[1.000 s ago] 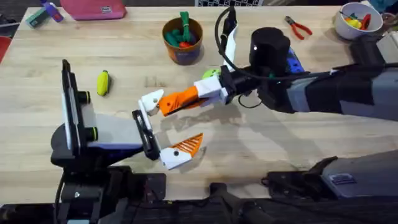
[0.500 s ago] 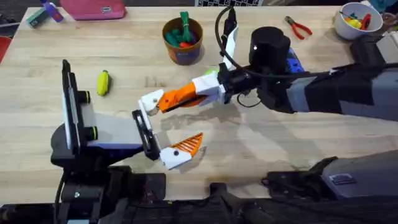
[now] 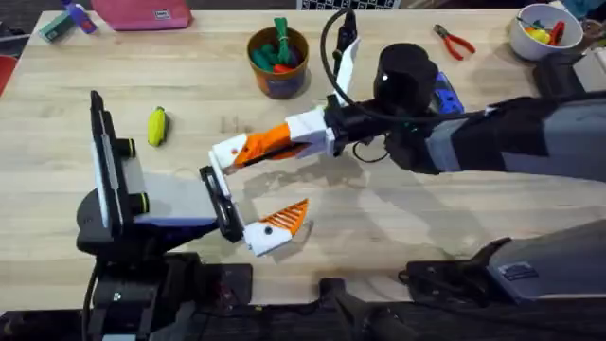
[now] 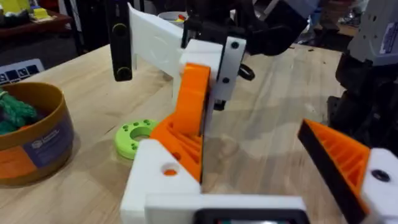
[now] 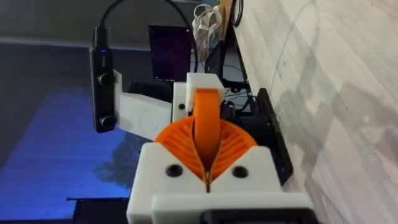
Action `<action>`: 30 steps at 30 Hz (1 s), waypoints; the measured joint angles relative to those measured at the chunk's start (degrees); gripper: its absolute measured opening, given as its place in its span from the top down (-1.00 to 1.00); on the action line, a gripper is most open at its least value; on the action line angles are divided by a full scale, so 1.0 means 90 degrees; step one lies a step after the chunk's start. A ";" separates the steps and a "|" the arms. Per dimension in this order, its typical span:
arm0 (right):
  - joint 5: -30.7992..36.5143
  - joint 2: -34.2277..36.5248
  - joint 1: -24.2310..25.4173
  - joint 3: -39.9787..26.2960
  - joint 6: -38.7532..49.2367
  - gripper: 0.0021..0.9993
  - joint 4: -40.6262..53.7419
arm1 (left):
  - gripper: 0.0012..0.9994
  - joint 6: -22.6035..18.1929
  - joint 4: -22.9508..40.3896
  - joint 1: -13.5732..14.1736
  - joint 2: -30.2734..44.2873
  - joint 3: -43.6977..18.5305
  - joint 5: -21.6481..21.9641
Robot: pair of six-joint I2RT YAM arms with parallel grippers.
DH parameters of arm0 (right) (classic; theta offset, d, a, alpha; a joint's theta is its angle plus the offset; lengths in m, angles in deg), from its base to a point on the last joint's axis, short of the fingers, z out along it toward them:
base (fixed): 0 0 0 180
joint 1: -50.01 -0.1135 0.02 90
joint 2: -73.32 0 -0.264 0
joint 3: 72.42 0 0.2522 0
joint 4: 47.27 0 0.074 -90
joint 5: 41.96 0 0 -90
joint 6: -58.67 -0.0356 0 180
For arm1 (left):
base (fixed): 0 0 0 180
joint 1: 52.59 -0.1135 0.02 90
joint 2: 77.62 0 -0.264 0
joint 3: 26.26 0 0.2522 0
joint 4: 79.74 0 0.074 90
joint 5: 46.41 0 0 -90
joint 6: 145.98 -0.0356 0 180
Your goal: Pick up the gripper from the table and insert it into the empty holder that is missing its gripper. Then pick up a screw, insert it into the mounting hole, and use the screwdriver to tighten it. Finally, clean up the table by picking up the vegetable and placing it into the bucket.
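Broadly, found table [image 3: 398, 237] crowded along its far edge. Noted bucket [image 3: 279, 85] at far edge near ctr, w/ green and red toys inside. Spotted screwdriver [image 3: 447, 95] toward far right, partly hidden behind the right arm. Noted vegetable [image 3: 156, 125] lying well apart toward left edge, untouched.

Saw left gripper [image 3: 260, 189] near front-left of table, fingers wide apart: one w/ its orange pad, the other just the bare white holder [image 3: 227, 152].

Saw right gripper [image 3: 265, 147] reached across ctr, pads clamped together on the gripper [image 5: 206, 121], its tip at the holder. Couldn't tell whether seated or merely touching.

Judged insertion step underway; screw, tightening and cleanup not yet done.

Reckoned the gripper light, stiff, hard plastic; ribbed face grippy, smooth sides likelier to slip. Judged best held across flat sides at thick end, leaving mating end free. Expected jamming if tilted, so needed square alignment and a gentle straight push. Reckoned the vegetable light, maybe smooth; best pinched mid-body.
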 joint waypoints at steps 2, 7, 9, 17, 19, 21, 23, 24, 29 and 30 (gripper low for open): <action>-0.0001 0.0108 -0.0021 -0.0002 -0.0113 0.99 -0.0137 | -0.94 0.0016 0.0002 0.0000 -0.0001 0.0000 -0.0003; -0.0044 0.0247 -0.0050 -0.0005 -0.0252 0.99 -0.0435 | -0.94 0.0052 0.0005 0.0000 0.0001 0.0000 -0.0027; -0.0046 0.0247 -0.0050 -0.0005 -0.0276 0.99 -0.0446 | -0.94 0.0049 0.0005 0.0000 0.0001 0.0000 -0.0029; 0.0012 0.0247 -0.0149 -0.0005 -0.0333 0.99 -0.0455 | -0.94 0.0052 0.0010 0.0000 0.0001 0.0000 -0.0058; 0.0052 0.0247 -0.0169 -0.0005 -0.0338 0.99 -0.0457 | -0.94 0.0052 0.0012 0.0000 0.0001 0.0000 -0.0061; 0.0080 0.0247 -0.0174 -0.0005 -0.0343 0.99 -0.0457 | -0.94 0.0052 0.0012 0.0000 0.0001 0.0000 -0.0058; 0.0104 0.0247 -0.0184 -0.0005 -0.0360 0.99 -0.0459 | -0.94 0.0052 0.0012 0.0000 0.0001 0.0000 -0.0051; 0.0124 0.0247 -0.0196 -0.0005 -0.0360 0.99 -0.0462 | -0.94 0.0052 0.0012 0.0000 0.0001 0.0000 -0.0046; 0.0237 0.0247 -0.0298 -0.0007 -0.0386 0.99 -0.0466 | -0.94 0.0053 0.0012 0.0000 0.0001 0.0000 -0.0056; 0.0259 0.0247 -0.0315 -0.0007 -0.0387 0.99 -0.0469 | -0.94 0.0054 0.0012 0.0000 0.0001 0.0000 -0.0054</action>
